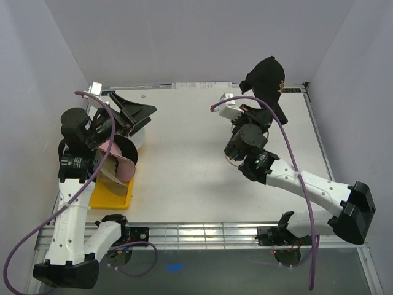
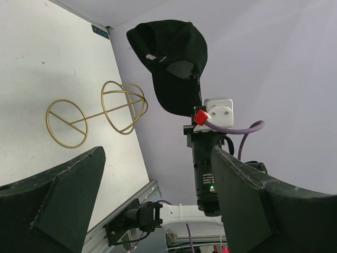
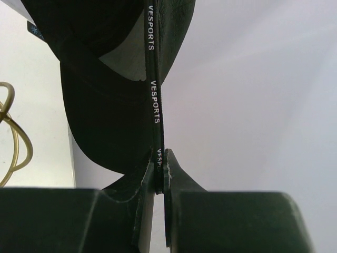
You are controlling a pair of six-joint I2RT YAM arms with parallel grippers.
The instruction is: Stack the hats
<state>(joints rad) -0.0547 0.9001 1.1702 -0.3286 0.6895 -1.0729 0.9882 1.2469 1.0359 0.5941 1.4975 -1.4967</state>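
My right gripper [image 1: 263, 109] is raised at the back right and shut on the strap of a black cap [image 1: 266, 78]. The cap hangs in the air. In the right wrist view its fingers [image 3: 159, 153] pinch the strap printed "VESPORTS" [image 3: 154, 100]. The left wrist view shows the same cap [image 2: 174, 63] aloft. My left gripper [image 1: 136, 110] is open and empty, jaws wide [image 2: 158, 153], above a pile of hats at the left: a pink cap [image 1: 120, 153], a white cap [image 1: 140, 136] and a tan brim [image 1: 112, 177].
The pile rests on a yellow tray [image 1: 113, 200] near the left wall. A gold wire two-ring stand [image 2: 100, 113] lies on the white table near the right arm; its edge also shows in the right wrist view [image 3: 10, 137]. Walls enclose three sides.
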